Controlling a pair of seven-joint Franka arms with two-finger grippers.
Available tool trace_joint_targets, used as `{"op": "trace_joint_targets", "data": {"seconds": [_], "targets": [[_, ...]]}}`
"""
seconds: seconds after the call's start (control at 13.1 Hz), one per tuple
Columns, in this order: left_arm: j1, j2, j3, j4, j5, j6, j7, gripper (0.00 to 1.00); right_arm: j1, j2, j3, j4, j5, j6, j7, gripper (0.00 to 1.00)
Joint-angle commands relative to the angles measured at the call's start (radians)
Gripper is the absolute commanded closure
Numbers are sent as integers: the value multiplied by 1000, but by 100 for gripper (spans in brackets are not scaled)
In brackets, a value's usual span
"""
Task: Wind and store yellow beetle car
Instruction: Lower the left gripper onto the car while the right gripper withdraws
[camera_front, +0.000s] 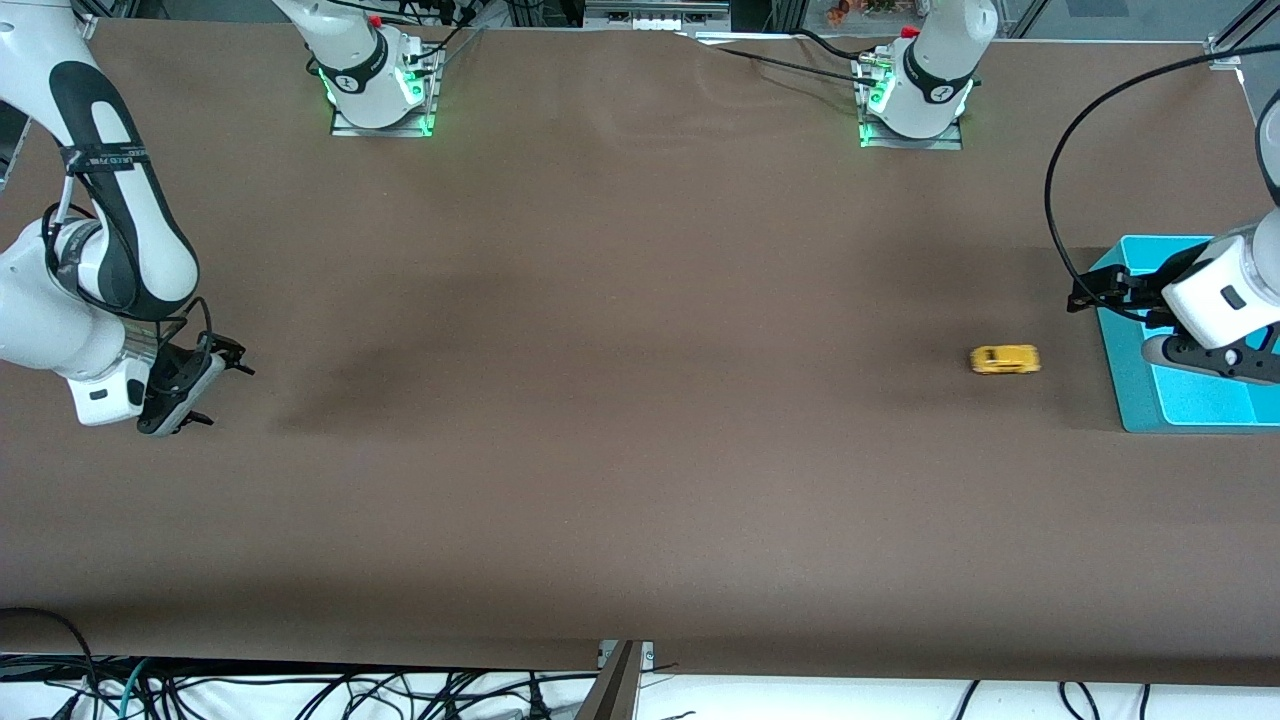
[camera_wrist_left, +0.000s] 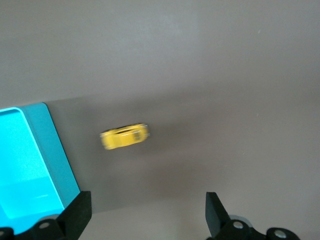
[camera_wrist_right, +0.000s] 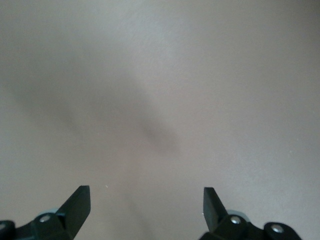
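Note:
The yellow beetle car (camera_front: 1005, 359) stands on its wheels on the brown table, toward the left arm's end, a short way from a turquoise tray (camera_front: 1190, 402). My left gripper (camera_front: 1095, 288) hovers open over the tray's edge that faces the car, with nothing in it. In the left wrist view the car (camera_wrist_left: 125, 136) lies ahead of the open left gripper (camera_wrist_left: 146, 210), beside the tray (camera_wrist_left: 47, 145). At the right arm's end of the table my right gripper (camera_front: 225, 393) moves open over bare cloth. The right wrist view shows only cloth past the right gripper (camera_wrist_right: 146, 205).
The brown cloth covers the whole table, and both arm bases (camera_front: 380, 90) (camera_front: 915, 95) stand along its edge farthest from the front camera. Cables (camera_front: 1060, 160) loop above the left arm's end. Wide bare cloth lies between the car and the right gripper.

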Motion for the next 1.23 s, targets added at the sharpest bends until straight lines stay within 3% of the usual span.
{"op": "trace_joint_targets", "data": {"seconds": [0.0, 0.31, 0.54, 0.69, 0.92, 1.15], "targets": [[27, 47, -2, 6, 6, -9, 117, 0, 38, -14, 2, 67, 6, -109, 192, 0], [69, 66, -2, -158, 68, 176, 416, 0, 109, -16, 0, 202, -8, -314, 559, 0], [124, 75, -2, -293, 100, 377, 848, 0, 182, -24, 0, 286, -34, -425, 812, 0], [129, 75, -5, -345, 196, 491, 1056, 0, 234, -33, 0, 364, -35, -537, 999, 0], [150, 81, -2, -468, 231, 661, 1194, 0, 247, -71, 6, 470, -45, -686, 1035, 0], [175, 87, -3, -562, 333, 808, 1207, 0, 253, -102, 17, 524, -67, -723, 1000, 0]]}}
